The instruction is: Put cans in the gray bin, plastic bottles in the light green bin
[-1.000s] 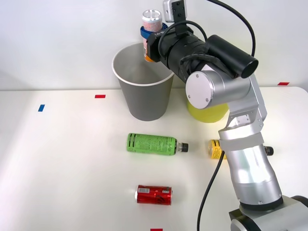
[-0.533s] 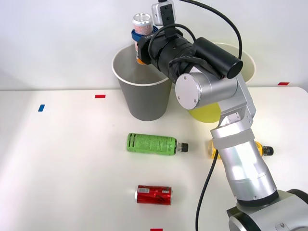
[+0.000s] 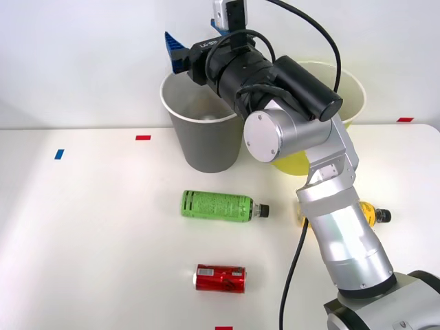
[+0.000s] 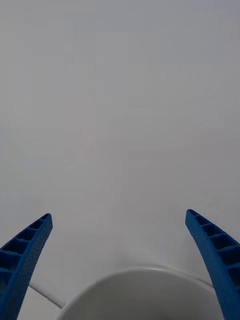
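Note:
My right gripper (image 3: 179,53) (image 4: 118,215) is open and holds nothing, high over the far rim of the gray bin (image 3: 206,146), whose white rim (image 4: 145,272) curves just beneath the blue fingers. The light green bin (image 3: 355,91) stands to its right, largely behind my arm. On the table lie a green-label plastic bottle (image 3: 216,205) on its side in front of the gray bin, a red can (image 3: 220,278) on its side nearer me, and a yellow-label bottle (image 3: 370,214) mostly hidden behind my forearm.
Small tape marks dot the white table: red (image 3: 143,137), blue (image 3: 58,154), red at the far right (image 3: 405,119). A black cable (image 3: 294,275) hangs beside my arm. A plain pale wall stands behind the bins.
The slim orange-and-pink can that the gripper held over the gray bin has left the fingers, which have opened. The wrist has shifted further left over the bin.

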